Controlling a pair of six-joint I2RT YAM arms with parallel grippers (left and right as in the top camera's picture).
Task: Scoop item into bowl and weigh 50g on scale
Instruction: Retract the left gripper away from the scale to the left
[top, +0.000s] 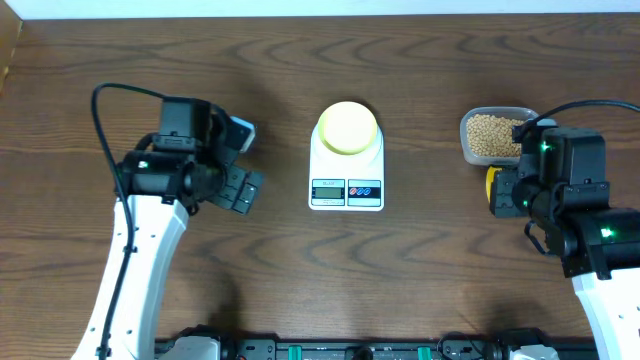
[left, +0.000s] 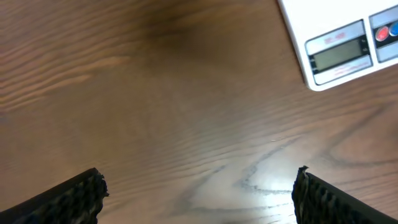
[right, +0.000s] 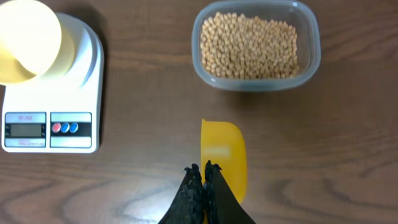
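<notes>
My left gripper stands spread wide above the table. My right gripper is pressed closed, tips at one yellow scoop. One bowl sits on one scale; one tub holds countless beans.

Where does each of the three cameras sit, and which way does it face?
Overhead: above the table, facing straight down; scale, bowl, tub of beans, left arm, right arm show.
Left wrist: on the left arm, facing down at bare wood; open left fingers, scale's corner.
Right wrist: on the right arm, facing down at tub, scoop, scale; shut right fingers.
Shared: all three show the scale.
</notes>
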